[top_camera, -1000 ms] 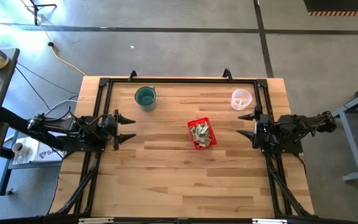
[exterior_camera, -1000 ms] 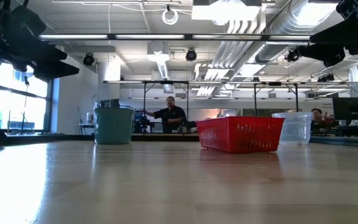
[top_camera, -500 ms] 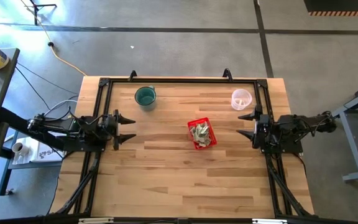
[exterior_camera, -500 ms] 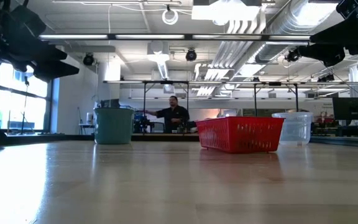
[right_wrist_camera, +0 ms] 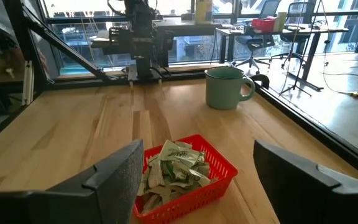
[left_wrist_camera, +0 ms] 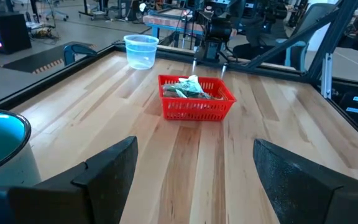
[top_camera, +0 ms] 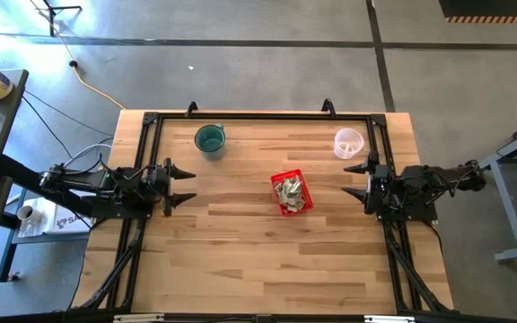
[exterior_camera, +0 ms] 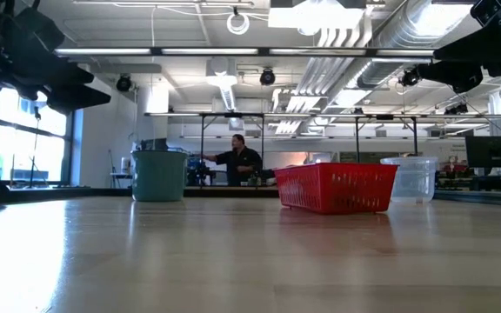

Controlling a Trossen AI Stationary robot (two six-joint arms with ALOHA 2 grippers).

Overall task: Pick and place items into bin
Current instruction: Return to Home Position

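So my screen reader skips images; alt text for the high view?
A red basket holding pale wrappers sits on a wooden table between two arms, left fingers and right fingers open. A teal cup and clear cup stand beyond.

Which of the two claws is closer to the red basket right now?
The right. The right gripper hangs just beside the red basket, open; the left gripper, also open, is farther away on the opposite side.

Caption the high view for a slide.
Red basket holds the packets; left end effector and right end effector open at opposite sides.
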